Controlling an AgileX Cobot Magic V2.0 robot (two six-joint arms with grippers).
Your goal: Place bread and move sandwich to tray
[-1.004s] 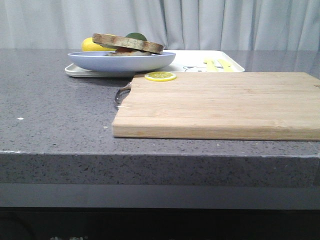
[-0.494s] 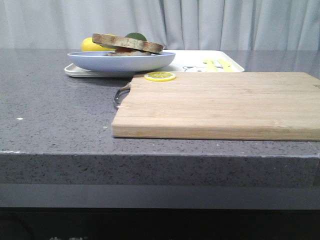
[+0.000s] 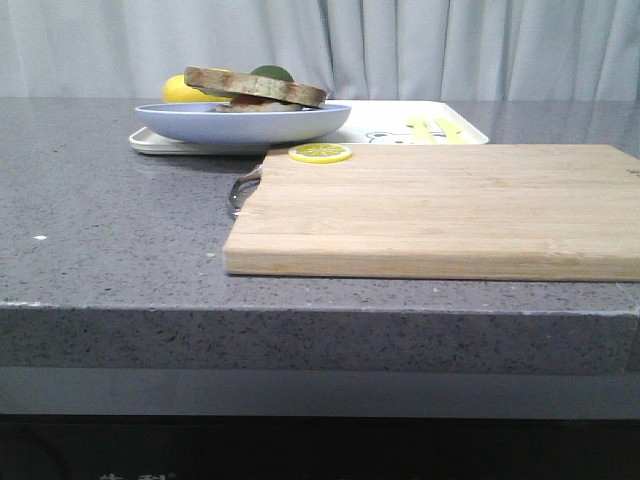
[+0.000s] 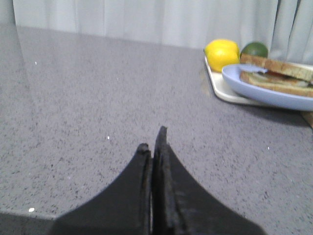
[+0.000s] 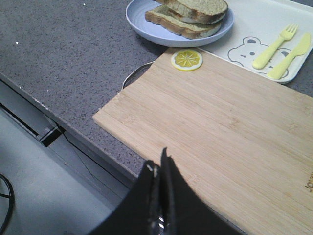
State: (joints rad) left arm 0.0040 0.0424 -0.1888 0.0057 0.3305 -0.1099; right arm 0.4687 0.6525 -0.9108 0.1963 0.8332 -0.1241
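Closed right hand [image 5: 159, 169] above board; brown-crusted sandwich [image 5: 188, 13] on blue plate.

A kitchen-style setup — a speckled grey stone worktop [image 3: 120, 210] carries a bamboo cutting board [image 3: 440, 205], a lemon slice [image 3: 320, 153], a pale blue plate [image 3: 240, 124] of bread and a white tray [image 5: 254, 24] with yellow plastic cutlery [image 5: 281, 46] — backed by pale curtains [image 3: 420, 45].

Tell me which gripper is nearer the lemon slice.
Right, as far as the wrist views show. The right gripper hangs over the cutting board whose far corner carries the lemon slice. The left gripper is over bare counter, with no slice in view.
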